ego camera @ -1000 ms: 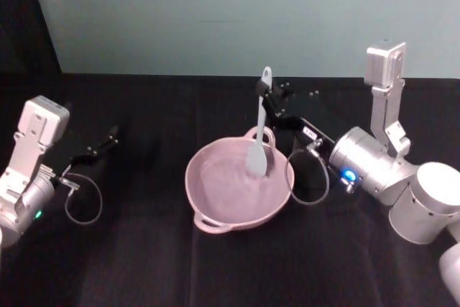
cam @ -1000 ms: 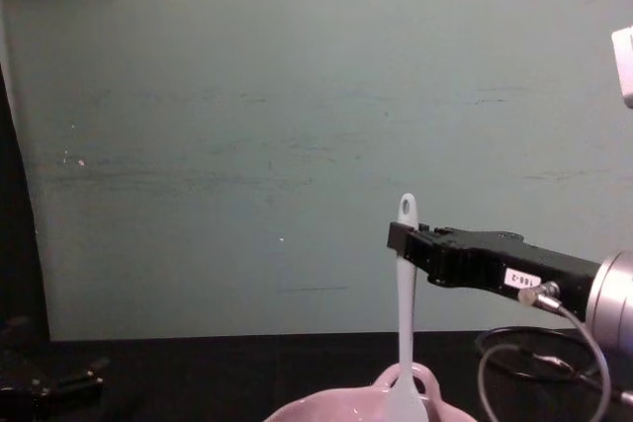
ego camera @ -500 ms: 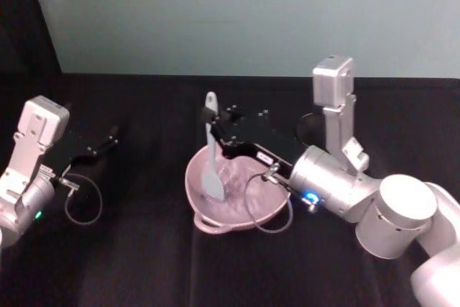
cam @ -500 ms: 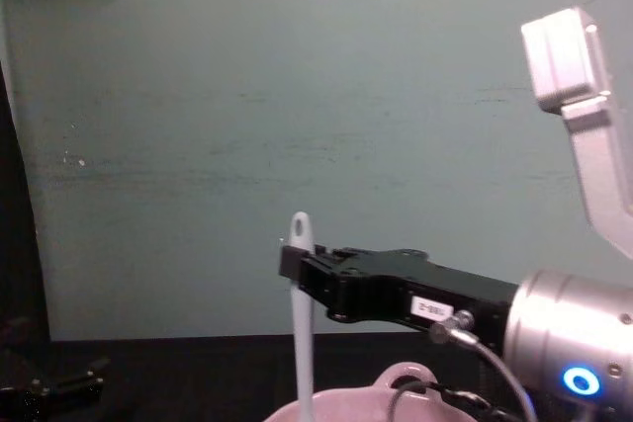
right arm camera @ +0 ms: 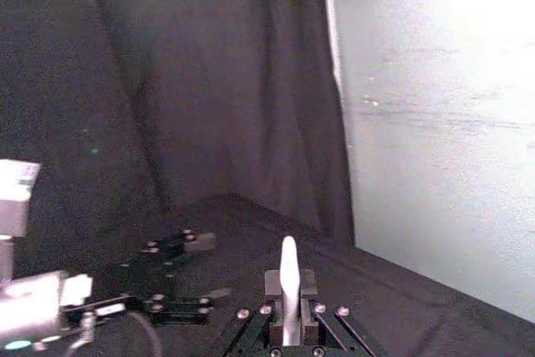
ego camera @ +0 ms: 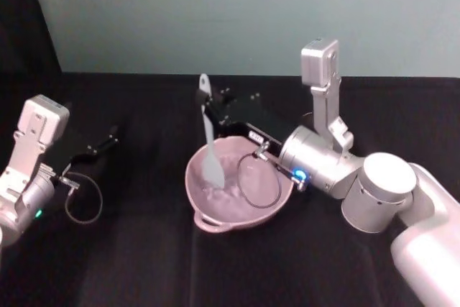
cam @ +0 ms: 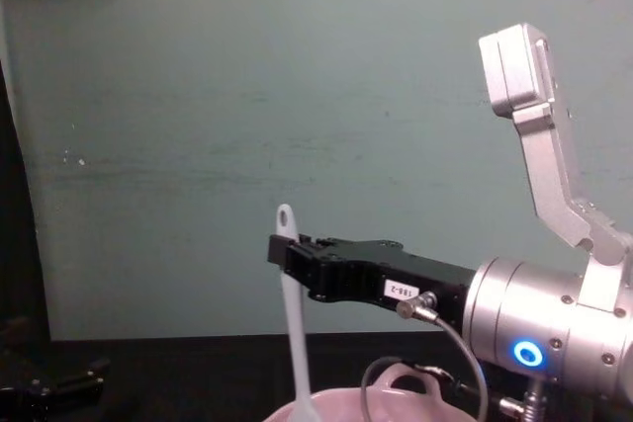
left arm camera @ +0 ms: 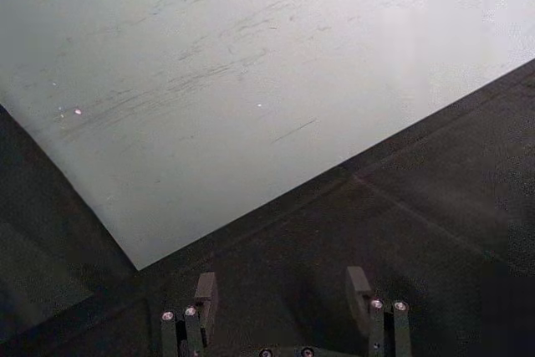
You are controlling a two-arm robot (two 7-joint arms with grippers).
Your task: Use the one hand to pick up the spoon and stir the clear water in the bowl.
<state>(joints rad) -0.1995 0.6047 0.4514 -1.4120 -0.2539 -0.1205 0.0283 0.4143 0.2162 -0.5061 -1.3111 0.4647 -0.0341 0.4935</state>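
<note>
Right gripper (ego camera: 207,111) clamping spoon (ego camera: 210,154), head in bowl (ego camera: 191,181)

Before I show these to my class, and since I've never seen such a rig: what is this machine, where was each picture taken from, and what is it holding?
It is a robot with two arms, each ending in a black two-finger gripper. The head picture looks down from the robot's head. The chest picture looks across the table from lower down. Each wrist picture comes from a camera on that arm. On the black table stands a pink bowl. The right gripper is shut on a white spoon, holding it upright by the handle with its head down inside the bowl. The left gripper is open, holds nothing, and is parked off to the left.
</note>
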